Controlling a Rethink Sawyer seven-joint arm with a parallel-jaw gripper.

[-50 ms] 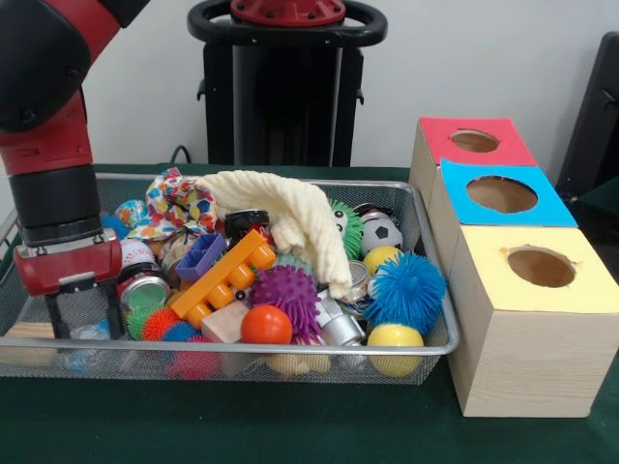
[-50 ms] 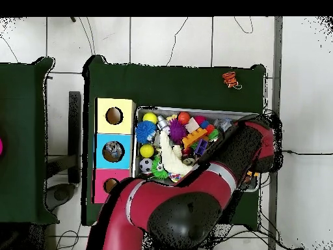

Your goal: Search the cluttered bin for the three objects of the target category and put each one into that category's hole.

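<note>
The gripper [image 1: 85, 311] hangs low at the left end of the wire mesh bin [image 1: 426, 227], seen from the front, its two black fingers [image 1: 60, 314] pointing down at a slant and standing apart, spread with open space between them. Nothing is pinched between them; the tips reach down among the clutter by a round metal tin [image 1: 143, 290], though whether they touch anything I cannot tell. From overhead the arm [image 2: 214, 176] covers that end of the bin and hides the gripper itself.

The bin is heaped with toys. A cream knitted cloth [image 1: 285, 217] drapes over the middle. An orange toy block [image 1: 224, 278] lies with its long axis running diagonally, its higher end toward the cloth and its lower end toward the front rim. Just beside it sit a purple spiky ball [image 1: 286, 295] and a smooth orange ball [image 1: 266, 325]. A blue spiky ball [image 1: 406, 290] rests at the right end, with a yellow ball [image 1: 395, 338] below it against the front wall, and a small football [image 1: 380, 232] behind.

Right of the bin stands a wooden box with three round holes: the red-topped hole [image 1: 474, 141] farthest back, the blue-topped hole [image 1: 501, 194] in the middle, the yellow-topped hole [image 1: 541, 267] nearest
</note>
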